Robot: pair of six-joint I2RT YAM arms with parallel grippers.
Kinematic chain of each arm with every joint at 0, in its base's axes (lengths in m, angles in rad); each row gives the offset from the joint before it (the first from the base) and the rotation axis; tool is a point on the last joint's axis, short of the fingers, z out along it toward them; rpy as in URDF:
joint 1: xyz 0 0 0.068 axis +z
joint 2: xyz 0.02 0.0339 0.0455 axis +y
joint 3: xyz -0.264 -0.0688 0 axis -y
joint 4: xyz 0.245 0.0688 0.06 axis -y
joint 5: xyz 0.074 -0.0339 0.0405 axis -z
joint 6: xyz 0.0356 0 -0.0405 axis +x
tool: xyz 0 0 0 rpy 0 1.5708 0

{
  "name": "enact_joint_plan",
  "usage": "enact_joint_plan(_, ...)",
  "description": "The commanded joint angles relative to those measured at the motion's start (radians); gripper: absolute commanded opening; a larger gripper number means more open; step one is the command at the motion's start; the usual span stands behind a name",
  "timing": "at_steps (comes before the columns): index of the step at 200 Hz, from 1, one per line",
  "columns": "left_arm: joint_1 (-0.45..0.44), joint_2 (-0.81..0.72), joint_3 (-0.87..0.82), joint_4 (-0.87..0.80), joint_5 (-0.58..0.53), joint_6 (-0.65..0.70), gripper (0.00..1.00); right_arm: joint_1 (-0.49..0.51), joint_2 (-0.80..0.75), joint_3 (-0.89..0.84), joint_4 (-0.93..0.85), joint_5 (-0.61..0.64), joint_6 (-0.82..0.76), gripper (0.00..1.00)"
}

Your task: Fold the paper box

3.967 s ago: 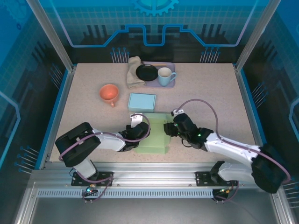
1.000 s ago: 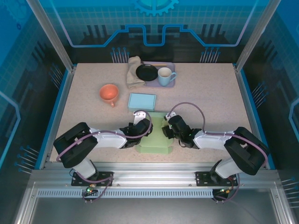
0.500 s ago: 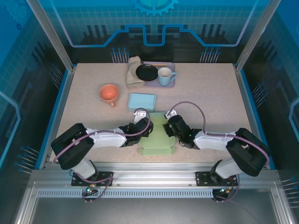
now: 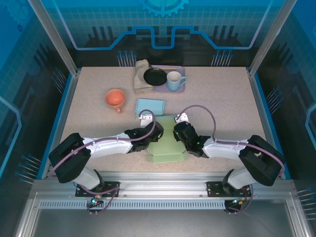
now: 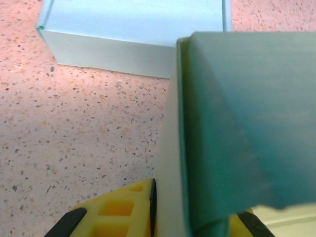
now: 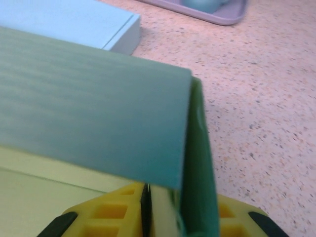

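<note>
The pale green paper box (image 4: 167,144) lies on the table near the front edge, between the two arms, with its two side walls folded up. My left gripper (image 4: 150,132) is shut on the left wall (image 5: 197,128), which runs up between the yellow fingers (image 5: 118,213). My right gripper (image 4: 177,134) is shut on the right wall (image 6: 197,148), pinched between its yellow fingers (image 6: 114,215). In both wrist views a teal flap leans inward over the box's floor.
A closed light blue box (image 4: 149,107) lies just beyond the green one. Further back stand an orange cup (image 4: 115,98), a beige cloth (image 4: 141,76) and a lilac tray (image 4: 168,91) carrying a black plate (image 4: 155,76) and a blue mug (image 4: 174,81).
The right gripper has slid slightly away from the arm bases along the box's side. The side walls now stand more upright, so the box looks narrower. The right jaws have closed onto the right wall.
</note>
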Motion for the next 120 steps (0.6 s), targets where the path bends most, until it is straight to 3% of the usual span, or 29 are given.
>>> enact_joint_plan(1, 0.001, 0.0, 0.029, -0.166, -0.111, -0.146, 0.16, 0.021, 0.055, 0.07, -0.212, 0.281, 0.176, 0.21)
enact_joint_plan(30, 0.0, -0.014, 0.025, -0.196, -0.134, -0.199, 0.16, 0.054, 0.133, 0.178, -0.468, 0.448, 0.373, 0.2)
enact_joint_plan(60, -0.002, -0.036, 0.01, -0.182, -0.133, -0.198, 0.16, 0.066, 0.146, 0.191, -0.445, 0.431, 0.353, 0.23)
enact_joint_plan(77, -0.003, -0.043, 0.003, -0.168, -0.122, -0.189, 0.16, 0.068, 0.132, 0.16, -0.321, 0.345, 0.259, 0.26)
enact_joint_plan(93, -0.004, -0.045, 0.004, -0.166, -0.124, -0.184, 0.16, 0.061, 0.107, 0.102, -0.15, 0.169, 0.166, 0.31)
enact_joint_plan(120, -0.003, -0.035, 0.009, -0.166, -0.134, -0.178, 0.17, 0.059, 0.072, 0.066, -0.053, 0.001, 0.13, 0.38)
